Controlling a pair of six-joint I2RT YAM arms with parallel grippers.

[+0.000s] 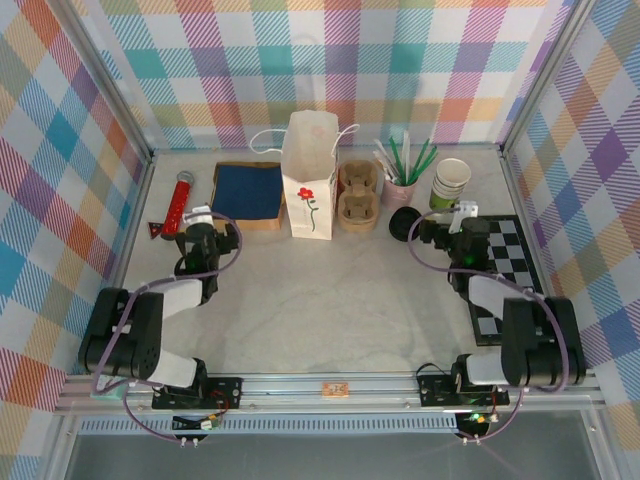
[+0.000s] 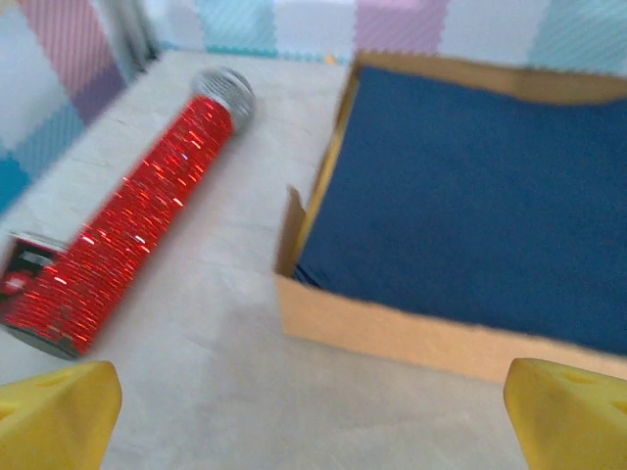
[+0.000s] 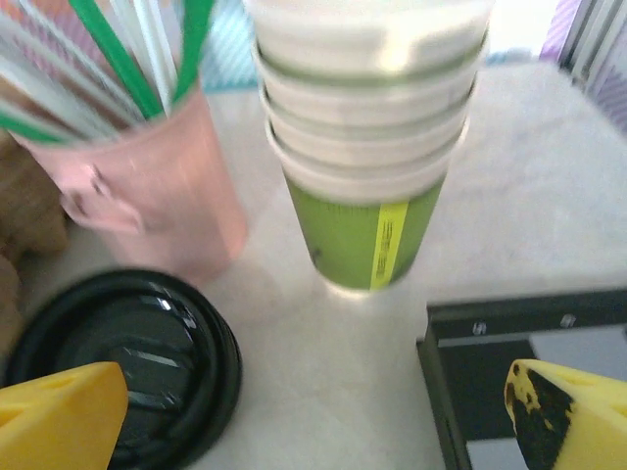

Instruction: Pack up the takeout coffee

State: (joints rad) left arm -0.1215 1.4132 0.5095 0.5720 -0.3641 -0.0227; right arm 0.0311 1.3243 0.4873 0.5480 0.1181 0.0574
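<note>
— Where are the coffee lids, and what are your hands doing?

— The takeout coffee (image 3: 118, 357) lids sit at the lower left of my right wrist view, just in front of the pink straw cup (image 3: 147, 186). My right gripper (image 3: 313, 426) is spread wide with nothing in it. The left gripper (image 2: 313, 426) is the same, facing the red glitter tube (image 2: 127, 235) and the cardboard box (image 2: 392, 333).

— What could go wrong?

— Crowding, I'd say. The stack of lidless cups (image 3: 367, 147) stands near them on the right, so a wide approach could knock over the stack or the straws. And the white paper bag (image 1: 308, 175), upper centre in my overhead view, looks light enough to tip.

— How do the lids look?

— I see a round, glossy black lid with a raised rim. There is no cup beneath.
</note>
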